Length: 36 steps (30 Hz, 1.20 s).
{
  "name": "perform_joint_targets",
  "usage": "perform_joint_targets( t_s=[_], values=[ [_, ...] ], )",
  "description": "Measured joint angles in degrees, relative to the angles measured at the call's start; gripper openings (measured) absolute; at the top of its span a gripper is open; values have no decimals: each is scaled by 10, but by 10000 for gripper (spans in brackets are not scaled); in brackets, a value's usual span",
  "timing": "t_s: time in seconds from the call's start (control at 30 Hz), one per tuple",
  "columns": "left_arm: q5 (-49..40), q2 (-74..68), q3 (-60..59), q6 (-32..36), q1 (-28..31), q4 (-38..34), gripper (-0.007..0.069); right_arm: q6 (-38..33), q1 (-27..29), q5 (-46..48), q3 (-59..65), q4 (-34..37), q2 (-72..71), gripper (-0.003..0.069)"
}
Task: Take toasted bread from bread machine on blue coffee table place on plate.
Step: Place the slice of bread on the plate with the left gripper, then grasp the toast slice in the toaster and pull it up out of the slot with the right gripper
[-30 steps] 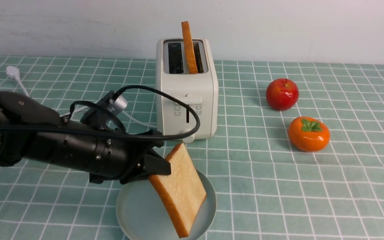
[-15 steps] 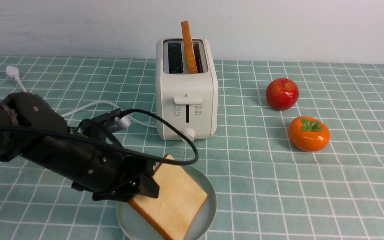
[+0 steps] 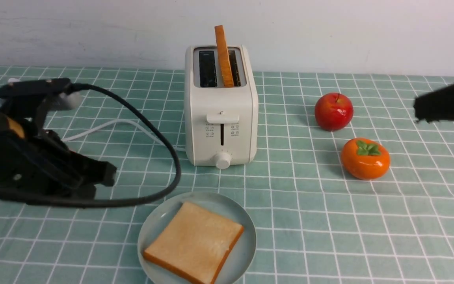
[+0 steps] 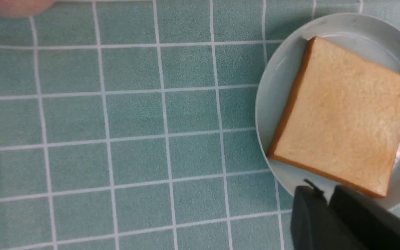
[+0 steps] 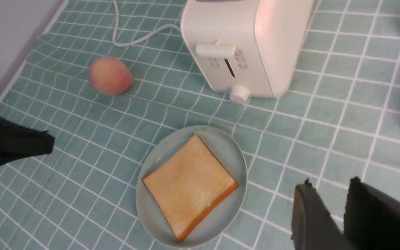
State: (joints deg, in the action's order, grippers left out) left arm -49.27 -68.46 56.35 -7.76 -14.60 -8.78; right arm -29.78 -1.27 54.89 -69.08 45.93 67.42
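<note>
While flat on plate (image 3: 159, 224), toasted bread (image 3: 194, 241).

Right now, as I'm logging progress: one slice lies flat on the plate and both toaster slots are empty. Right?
Only one slot is empty. The front view shows a second slice standing in the other slot of the toaster; the first slice does lie flat on the plate.

Blue coffee table (image 3: 408, 221) (white-gridded) under bread machine (image 3: 221, 118), plate (image 3: 160, 225), apple (image 3: 333, 111), persimmon (image 3: 365, 159), peach (image 5: 110, 75).
</note>
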Motion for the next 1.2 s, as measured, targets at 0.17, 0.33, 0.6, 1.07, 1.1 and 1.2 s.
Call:
perform_joint_targets(
  t_s=[0.17, 0.33, 0.6, 1.07, 1.1, 1.2],
  values=[
    [7, 137, -41, 62, 0, -41, -14, -21, -73, -12, -128, -19, 142, 184],
    [4, 244, -96, 66, 0, -61, -14, 3, -143, -70, -263, -67, 276, 255],
    [-16, 388, -175, 85, 0, -78, -14, 7, -194, -204, -398, -95, 446, 478],
    [-50, 447, -182, 78, 0, -28, -14, 7, -219, -305, -479, -95, 584, 449],
    [-51, 447, -182, 78, 0, -28, -14, 7, -219, -303, -479, -95, 584, 409],
    [-51, 447, -182, 65, 0, -28, -14, 7, -219, -291, -484, -100, 582, 150]
  ],
)
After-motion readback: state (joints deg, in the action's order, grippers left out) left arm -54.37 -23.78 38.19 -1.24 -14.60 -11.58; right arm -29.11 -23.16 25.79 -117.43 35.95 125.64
